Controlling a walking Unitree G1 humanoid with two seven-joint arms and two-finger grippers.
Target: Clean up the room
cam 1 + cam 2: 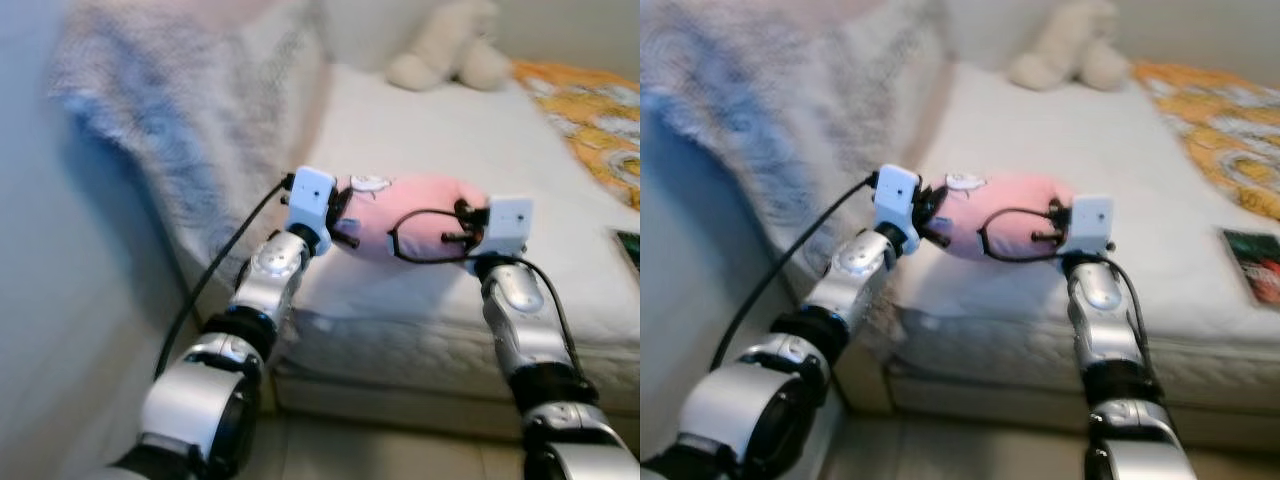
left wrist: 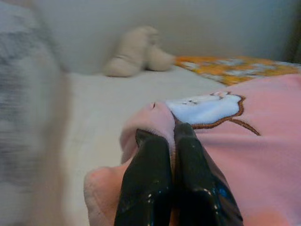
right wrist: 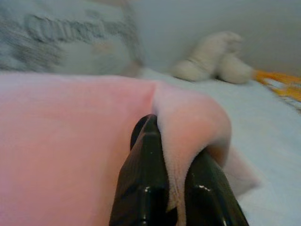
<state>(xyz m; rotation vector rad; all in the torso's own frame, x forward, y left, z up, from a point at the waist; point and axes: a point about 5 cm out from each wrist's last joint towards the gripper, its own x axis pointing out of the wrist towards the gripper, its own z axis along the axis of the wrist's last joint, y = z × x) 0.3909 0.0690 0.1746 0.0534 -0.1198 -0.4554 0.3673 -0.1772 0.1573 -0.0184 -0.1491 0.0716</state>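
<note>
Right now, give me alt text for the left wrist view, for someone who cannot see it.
The left gripper, two glossy black fingers pressed together, pinches a fold of a soft pink plush pillow bearing a white embroidered patch outlined in brown. Beyond lies a white mattress, with a cream stuffed toy against the wall and an orange patterned blanket beside it.

pillow [image 1: 415, 215] above bed [image 1: 470, 140], between arms.

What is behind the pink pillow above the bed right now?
Behind the pink pillow lies bare white mattress, then a cream plush toy by the wall. The mattress directly beneath the pillow is bare.
</note>
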